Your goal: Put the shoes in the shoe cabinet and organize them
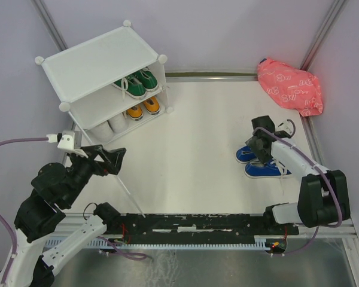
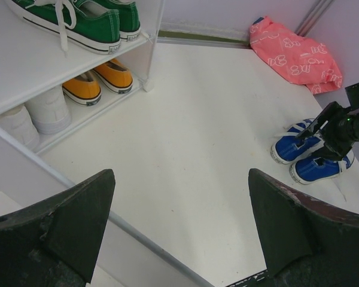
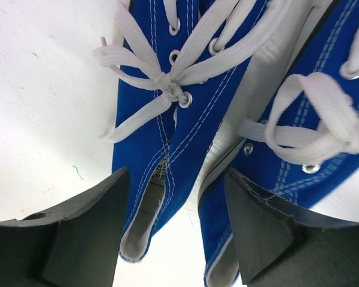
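Note:
The white shoe cabinet (image 1: 99,63) stands at the back left. The green shoes (image 1: 136,84) sit on its inner shelf. The orange shoes (image 1: 143,109) and white shoes (image 1: 110,125) sit on its bottom level. All three pairs also show in the left wrist view: green (image 2: 90,21), orange (image 2: 99,81), white (image 2: 42,113). The blue shoes (image 1: 260,162) lie side by side on the table at the right. My right gripper (image 1: 260,146) is open low over their heels (image 3: 176,233). One blue shoe (image 3: 161,119) lies between its fingers. My left gripper (image 1: 116,160) is open and empty (image 2: 179,215), held above the table in front of the cabinet.
A pink patterned bag (image 1: 290,86) lies in the back right corner. White walls with metal corner posts (image 1: 48,24) close in the table. A thin grey rail (image 1: 110,170) runs diagonally below my left gripper. A black strip (image 1: 191,224) lines the near edge.

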You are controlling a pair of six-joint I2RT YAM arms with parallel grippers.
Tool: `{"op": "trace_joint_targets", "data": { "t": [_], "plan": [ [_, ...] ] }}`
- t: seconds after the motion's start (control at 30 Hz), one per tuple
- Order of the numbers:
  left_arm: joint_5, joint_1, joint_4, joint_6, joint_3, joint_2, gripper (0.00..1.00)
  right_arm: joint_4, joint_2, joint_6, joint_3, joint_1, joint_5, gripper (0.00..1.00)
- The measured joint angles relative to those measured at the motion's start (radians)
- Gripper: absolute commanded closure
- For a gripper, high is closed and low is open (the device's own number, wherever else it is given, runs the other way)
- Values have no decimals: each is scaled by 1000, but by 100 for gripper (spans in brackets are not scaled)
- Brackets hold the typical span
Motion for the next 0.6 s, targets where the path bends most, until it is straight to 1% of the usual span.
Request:
{"op": "trace_joint_targets", "data": {
  "t": [0.13,0.3,0.47,0.6],
  "plan": [
    [-11,0,-10,0,5,0,1,-90,-40,-32,65,0,34,25],
    [-14,0,-17,0,6,-8,1,-213,-42,-90,183,-1,42,22],
    [-29,0,-32,0,6,-32,1,-276,-42,-106,185,-4,39,22],
    [-31,0,-42,3,13,-33,1,-294,-40,-103,181,-5,11,22]
  ]
}}
